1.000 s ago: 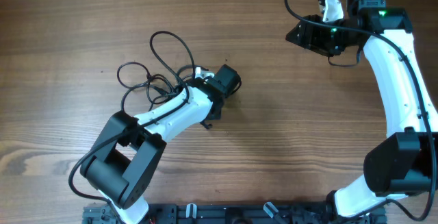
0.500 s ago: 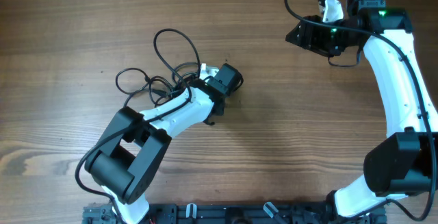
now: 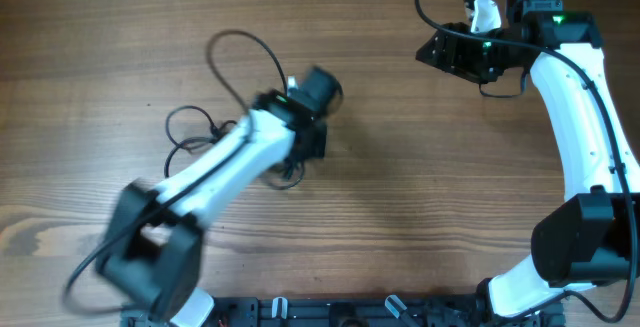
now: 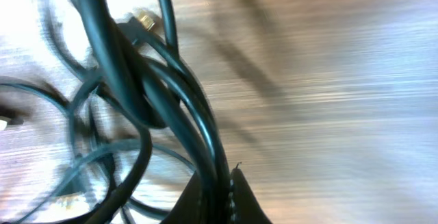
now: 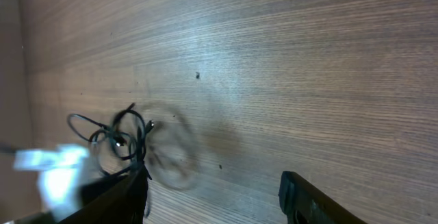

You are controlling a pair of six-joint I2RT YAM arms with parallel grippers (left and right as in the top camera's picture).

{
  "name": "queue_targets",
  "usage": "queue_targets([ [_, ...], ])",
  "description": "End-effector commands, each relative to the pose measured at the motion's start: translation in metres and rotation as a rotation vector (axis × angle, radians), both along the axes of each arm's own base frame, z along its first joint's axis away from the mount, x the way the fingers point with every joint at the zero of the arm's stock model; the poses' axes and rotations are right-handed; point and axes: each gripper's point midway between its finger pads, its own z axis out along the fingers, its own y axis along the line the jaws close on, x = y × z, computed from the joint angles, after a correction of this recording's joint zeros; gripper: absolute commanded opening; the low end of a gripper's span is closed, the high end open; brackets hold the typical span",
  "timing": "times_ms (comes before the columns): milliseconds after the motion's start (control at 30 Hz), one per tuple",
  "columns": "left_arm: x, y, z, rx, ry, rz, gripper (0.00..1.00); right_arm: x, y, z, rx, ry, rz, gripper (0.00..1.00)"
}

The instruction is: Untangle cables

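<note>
Thin black knotted cables (image 4: 120, 66): one tangle, none freed yet. L gripper (image 4: 217, 183) clamped on strands; R gripper (image 5: 212, 200) agape, empty.

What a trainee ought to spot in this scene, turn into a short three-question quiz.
1. True or false: the left gripper is shut on the cables.
2. Pick one: the right gripper is A) open and empty, B) holding a plug, C) pressed flat on the wood.
3. Fill in: the cables lie on a ___ table.

Key: 1 true; 2 A; 3 wooden.
</note>
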Motion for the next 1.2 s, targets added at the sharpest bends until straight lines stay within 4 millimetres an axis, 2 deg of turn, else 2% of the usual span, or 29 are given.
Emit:
queue_targets([
  [0,0.002,-0.054,0.147,-0.601,-0.105,-0.215,0.04,-0.002,0.017,0.011,0.006,-0.051,0.079,0.64],
  [100,0.004,-0.047,0.210,-0.842,-0.157,-0.268,0.04,-0.010,0.045,0.024,0.112,-0.103,0.217,0.65],
  [133,0.003,-0.043,0.227,-0.927,-0.154,-0.268,0.04,-0.016,0.060,0.035,0.190,-0.134,0.289,0.64],
  [200,0.001,-0.033,0.249,-1.066,-0.122,-0.277,0.04,-0.023,0.076,0.054,0.307,-0.179,0.371,0.64],
  [367,-0.007,-0.021,0.267,-1.193,-0.091,-0.329,0.08,-0.039,0.100,0.102,0.505,-0.290,0.491,0.64],
  [467,-0.008,-0.021,0.270,-1.208,-0.084,-0.339,0.11,-0.039,0.112,0.108,0.474,-0.291,0.473,0.64],
  [533,-0.008,-0.021,0.270,-1.208,-0.084,-0.339,0.11,-0.043,0.127,0.112,0.486,-0.289,0.491,0.64],
  [633,-0.010,-0.021,0.271,-1.218,-0.081,-0.347,0.10,-0.036,0.144,0.093,0.362,-0.225,0.385,0.64],
  [700,-0.015,-0.023,0.278,-1.250,-0.074,-0.382,0.08,-0.031,0.151,0.081,0.286,-0.194,0.308,0.60],
  [800,-0.026,-0.025,0.297,-1.340,-0.059,-0.479,0.04,-0.016,0.149,0.063,0.188,-0.156,0.155,0.54],
  [900,-0.032,-0.025,0.317,-1.411,0.004,-0.516,0.04,-0.004,0.145,0.047,0.161,-0.113,0.076,0.34],
  [1000,-0.033,-0.025,0.330,-1.433,0.046,-0.522,0.04,0.005,0.140,0.031,0.146,-0.079,0.032,0.23],
  [1167,-0.028,-0.024,0.345,-1.429,0.029,-0.529,0.04,0.014,0.126,0.023,0.139,-0.059,-0.010,0.17],
])
